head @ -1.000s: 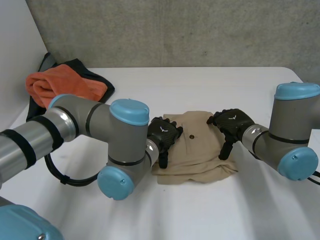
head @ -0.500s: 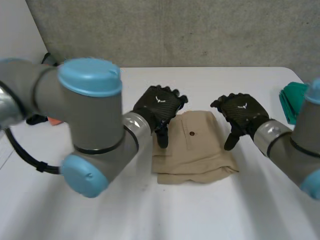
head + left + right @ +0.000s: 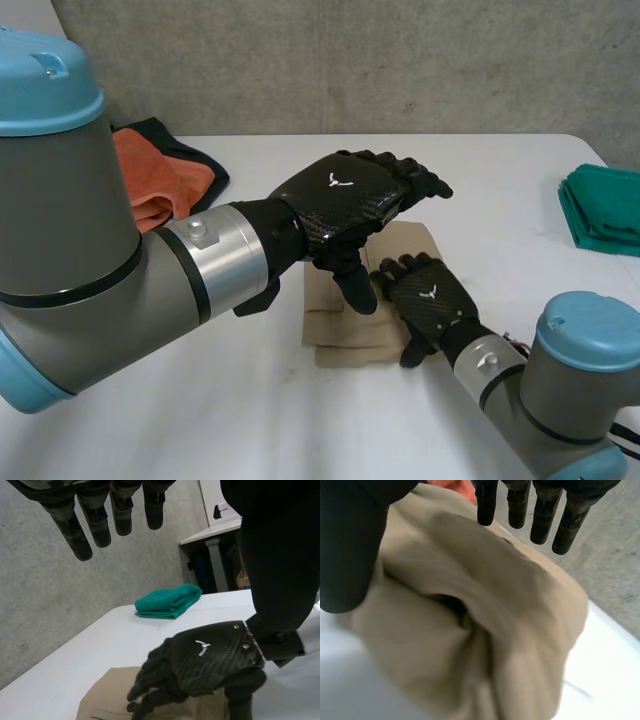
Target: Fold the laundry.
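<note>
Left robot hand point(image 3: 345, 205) higher, right robot hand point(image 3: 428, 300) at garment point(image 3: 325, 330) edge, both splayed, empty

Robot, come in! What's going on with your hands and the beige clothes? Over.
Left hand open, up over the folded beige garment. Right hand open, resting on it. Orange cloth and green cloth lie well aside.

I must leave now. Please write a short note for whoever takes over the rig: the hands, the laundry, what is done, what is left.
Left hand: open, in the air above the beige garment, holding nothing.
Right hand: open, fingers over the garment's near right part.
Done: beige garment folded in the middle of the table; green cloth folded at its right edge.
Left: orange cloth, bunched at the far left side, apparently not yet folded.
</note>
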Motion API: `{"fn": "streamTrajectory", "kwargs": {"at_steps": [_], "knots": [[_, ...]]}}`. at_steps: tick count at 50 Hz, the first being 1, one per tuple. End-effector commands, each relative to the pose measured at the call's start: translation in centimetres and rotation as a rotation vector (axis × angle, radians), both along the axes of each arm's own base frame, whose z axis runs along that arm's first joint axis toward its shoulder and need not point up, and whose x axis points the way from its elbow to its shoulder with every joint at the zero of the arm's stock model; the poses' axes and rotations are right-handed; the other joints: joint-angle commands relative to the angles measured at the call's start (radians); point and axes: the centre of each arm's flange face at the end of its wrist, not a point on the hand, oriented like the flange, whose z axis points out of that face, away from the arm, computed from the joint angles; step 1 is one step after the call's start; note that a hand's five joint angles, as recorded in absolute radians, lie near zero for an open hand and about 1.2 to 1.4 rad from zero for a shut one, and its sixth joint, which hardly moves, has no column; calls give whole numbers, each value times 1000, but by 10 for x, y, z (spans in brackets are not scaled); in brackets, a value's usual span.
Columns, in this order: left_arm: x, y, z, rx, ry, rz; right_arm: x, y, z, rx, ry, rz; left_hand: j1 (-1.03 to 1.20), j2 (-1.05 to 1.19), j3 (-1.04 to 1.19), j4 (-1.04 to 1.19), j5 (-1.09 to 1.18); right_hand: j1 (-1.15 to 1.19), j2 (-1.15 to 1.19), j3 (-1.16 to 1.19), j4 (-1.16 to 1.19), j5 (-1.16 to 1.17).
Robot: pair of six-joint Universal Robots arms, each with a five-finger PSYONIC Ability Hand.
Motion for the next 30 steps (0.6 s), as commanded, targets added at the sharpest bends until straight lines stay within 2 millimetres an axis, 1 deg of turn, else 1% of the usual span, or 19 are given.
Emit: {"fn": "streamTrajectory", "kwargs": {"at_steps": [1,5,7,10,11,15,16,20,23,26,27,30], "knots": [[1,-4,-1,-3,-5,23,12,-16,-4,-74,20,-3,10,-9,-15,-9,-15,7,-47,-41,-61,-67],[2,-6,-1,-5,-5,32,18,-26,-5,-96,20,1,10,-9,-15,-9,-15,11,-43,-37,-56,-63],[2,-5,0,-6,-4,32,21,-29,-5,-101,17,3,10,-9,-15,-9,-15,61,7,13,-7,-13],[3,-6,0,-6,-4,35,27,-38,-5,-116,7,9,10,-9,-15,-9,-15,243,188,195,175,168],[3,-7,0,-6,-4,36,29,-41,-5,-120,5,7,10,-9,-15,-9,-15,325,270,277,257,250],[4,-8,0,-5,-4,41,36,-54,-2,-141,-8,10,10,-9,-15,-9,-15,906,851,857,838,831],[4,-8,0,-5,-4,41,38,-59,1,-147,-14,8,10,-9,-15,-9,-15,1226,1171,1178,1158,1151],[4,-9,0,-5,-4,43,39,-69,11,-156,-25,1,10,-9,-15,-9,-15,1229,1174,1181,1161,1154],[5,-10,-1,-4,-5,47,38,-72,15,-145,-19,1,10,-9,-15,-9,-15,1229,1174,1181,1161,1154],[6,-12,0,-5,-4,52,22,-88,18,-127,-7,-41,13,-6,-12,-6,-12,1229,1174,1181,1161,1154],[6,-12,0,-5,-4,53,5,-105,21,-128,-6,-88,10,-9,-15,-9,-15,1229,1174,1181,1161,1154],[7,-13,0,-5,-2,55,-17,-126,26,-147,-5,-122,10,-9,-15,-9,-15,1229,1174,1181,1161,1154]]}}
